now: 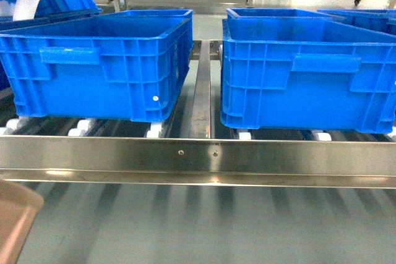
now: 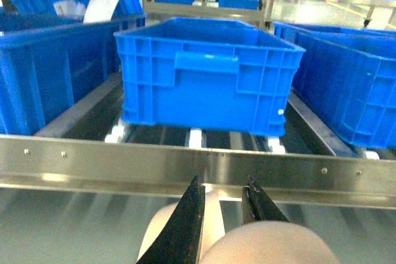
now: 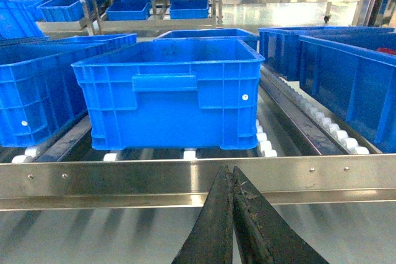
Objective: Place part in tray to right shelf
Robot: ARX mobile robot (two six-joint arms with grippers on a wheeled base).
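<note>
Along the shelf's (image 1: pixel 198 159) shiny front rail, I see two blue crates sitting on the white rollers (image 1: pixel 154 130), one on each side of the centre divider (image 1: pixel 201 97): the left crate (image 1: pixel 99 69) and the right crate (image 1: pixel 309 72). At the lower left corner of the head view, a beige end of the part (image 1: pixel 15 217) shows. My left gripper (image 2: pixel 223 205) has its fingers slightly parted around something beige and rounded below the rail; I cannot tell how firmly. My right gripper (image 3: pixel 232 214) is closed, fingers pressed together on nothing. I can see the part in the left wrist view.
</note>
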